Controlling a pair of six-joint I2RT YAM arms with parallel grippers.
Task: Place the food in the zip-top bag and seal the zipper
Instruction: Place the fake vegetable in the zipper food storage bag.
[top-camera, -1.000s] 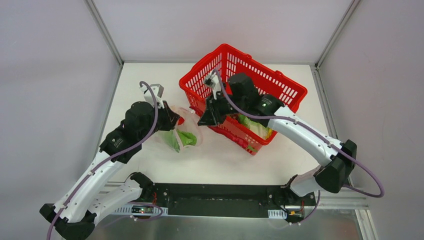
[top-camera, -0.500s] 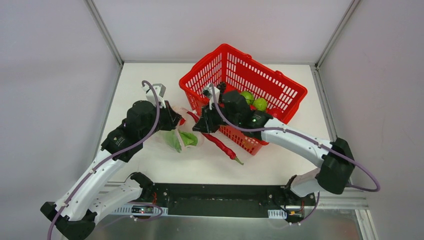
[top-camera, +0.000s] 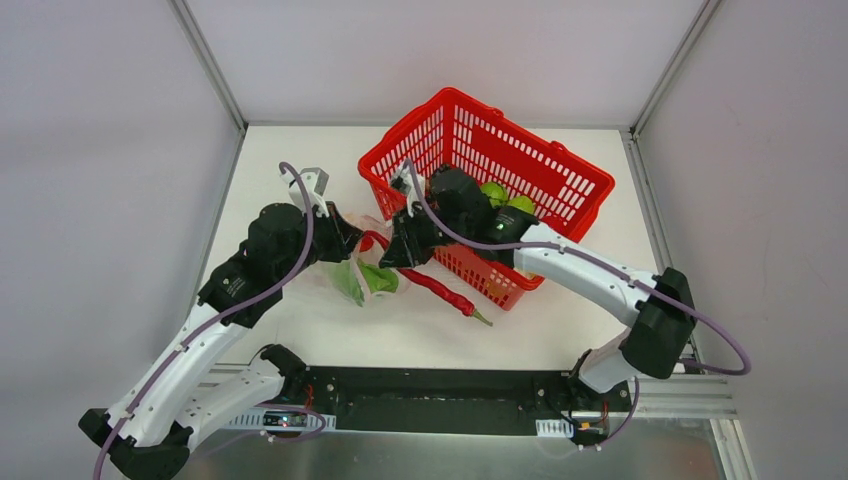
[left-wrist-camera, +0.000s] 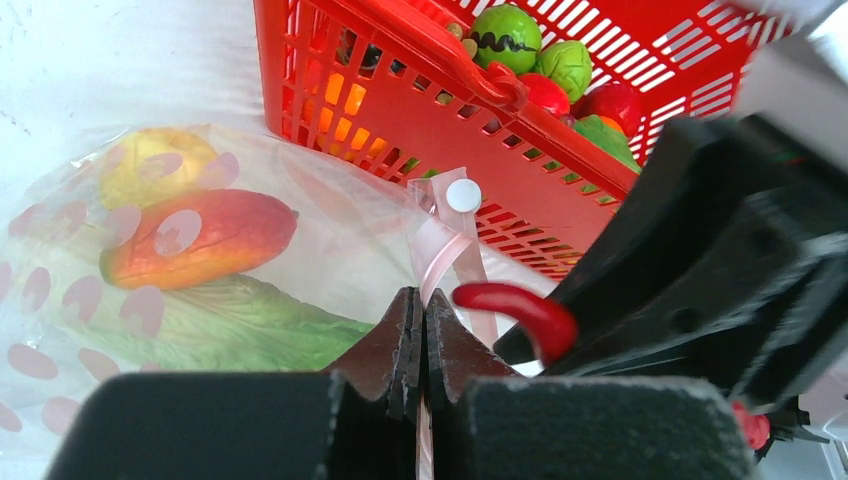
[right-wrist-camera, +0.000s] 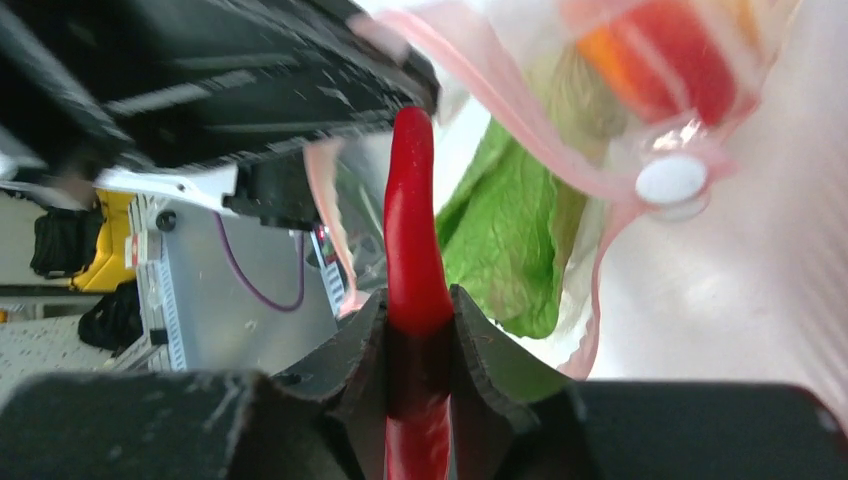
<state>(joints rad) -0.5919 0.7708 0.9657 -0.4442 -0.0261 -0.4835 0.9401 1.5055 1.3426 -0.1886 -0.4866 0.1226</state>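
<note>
The clear zip-top bag (top-camera: 368, 268) lies left of the red basket (top-camera: 560, 158). Through it I see the leafy cabbage (left-wrist-camera: 230, 330), a yellow fruit (left-wrist-camera: 150, 165) and an orange-red piece (left-wrist-camera: 200, 235). My left gripper (left-wrist-camera: 420, 312) is shut on the bag's pink zipper strip (left-wrist-camera: 445, 250) and holds the mouth up. My right gripper (right-wrist-camera: 418, 310) is shut on a long red chili pepper (right-wrist-camera: 412, 230), whose tip points into the bag mouth (right-wrist-camera: 520, 130) next to the cabbage (right-wrist-camera: 510, 230). From above, the chili (top-camera: 440, 290) trails behind the right gripper (top-camera: 395, 250).
The red basket (left-wrist-camera: 420, 90) stands just behind the bag and holds green round fruits (left-wrist-camera: 510, 35) and red pieces. The two grippers are very close together at the bag mouth. Grey walls close off the table on three sides.
My right arm has moved down a little with the red chili at the bag mouth. The left gripper has kept its hold on the bag edge.
</note>
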